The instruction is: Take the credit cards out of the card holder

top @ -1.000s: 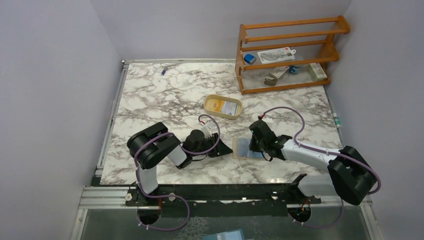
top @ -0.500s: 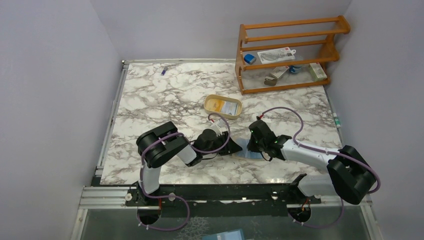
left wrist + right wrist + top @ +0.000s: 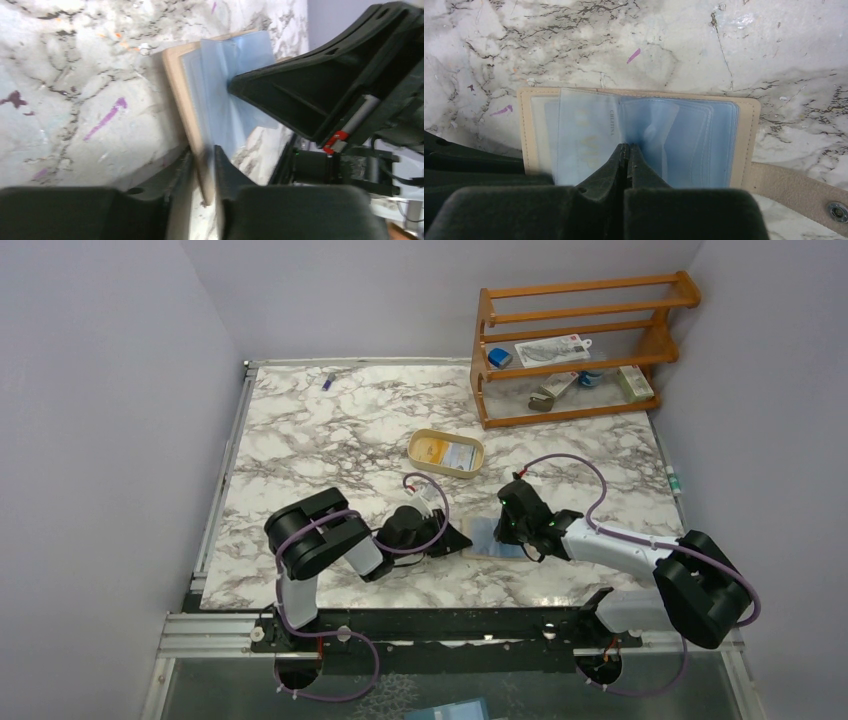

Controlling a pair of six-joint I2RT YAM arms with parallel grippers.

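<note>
- Here, low in the middle of the top view, the card holder (image 3: 487, 536) lies open and flat on the marble table (image 3: 330, 430), between the tips of the two arms.
- The left gripper (image 3: 202, 152) shows at the bottom of the left wrist view. Its two fingers (image 3: 225, 172) sit on either side of the holder's beige edge. The gap is narrow and the view is blurred, so I cannot tell whether they actually pinch that edge.
- The right gripper (image 3: 626, 150) has its jaws pressed together with nothing visible between them. The joined tips rest on the pale blue plastic sleeves (image 3: 684, 135), right at the centre fold.
- In the right wrist view the holder fills the middle of the frame, with its beige border showing at left, top and right. Its snap tab (image 3: 794, 187) trails off toward the lower right corner.
- One pale card (image 3: 584, 142) sits inside the sleeve just left of the fold, faint lettering showing through the plastic.
- Above the holder in the top view, near the frame's centre, an oval tan tray (image 3: 447, 474) holds a yellow-orange card (image 3: 430, 448) on its left side and a bluish-white card (image 3: 462, 456) on its right.
- A wooden rack (image 3: 585, 285) stands in the upper right of the top view, against the back wall, with small items on its shelves.
- A small purple object (image 3: 327, 382) lies toward the upper left of the table.
</note>
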